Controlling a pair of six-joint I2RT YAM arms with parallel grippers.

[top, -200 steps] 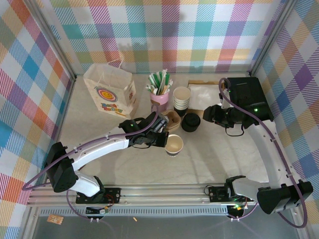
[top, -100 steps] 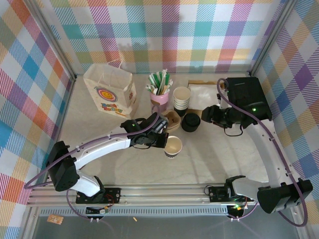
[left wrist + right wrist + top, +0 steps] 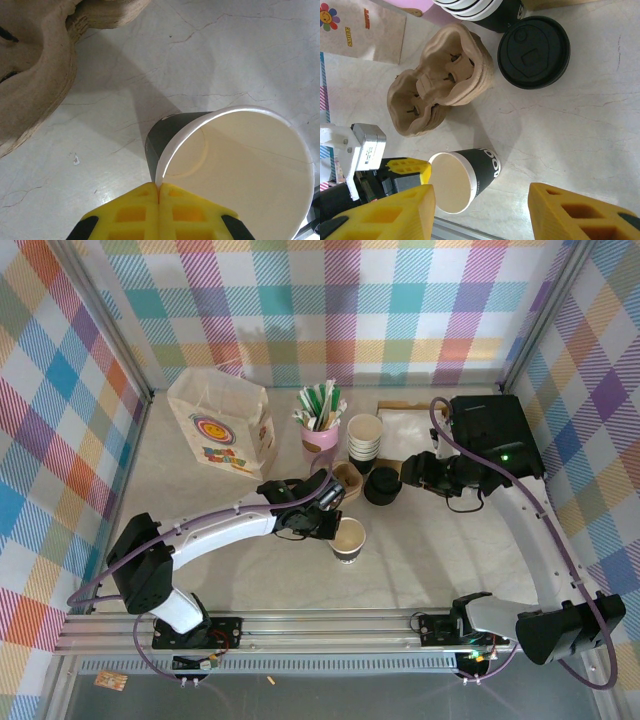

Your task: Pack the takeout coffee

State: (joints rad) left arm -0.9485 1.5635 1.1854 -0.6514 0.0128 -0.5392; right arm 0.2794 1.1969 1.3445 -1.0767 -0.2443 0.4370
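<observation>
Lidless paper cup [image 3: 348, 538] at frame centre on surface [image 3: 440, 550], rim pinched in closed left tool [image 3: 159, 192]. Black lid [image 3: 534, 51] lies upper right; cup beneath unclear. Right tool [image 3: 481, 212] spread wide, empty. Cup likely light, thin-walled, crushable: hold gently mid-body.

Pale, veined counter [image 3: 440, 550]. Along its far side a printed paper bag [image 3: 222, 427], a pink cup of straws and sticks [image 3: 320, 432] and a stack of cream cups [image 3: 365, 438] are standing upright; a white sheet [image 3: 412, 430] is lying flat beside a black box [image 3: 495, 430] that is occupying the far right corner; just in front of the cup stack, a brown pulp cup carrier [image 3: 345, 480] and a black round lid [image 3: 382, 485] are sitting side by side, close but apart; an open paper cup [image 3: 348, 538], black-walled and cream inside, is standing upright near the middle, just beside the carrier.
</observation>
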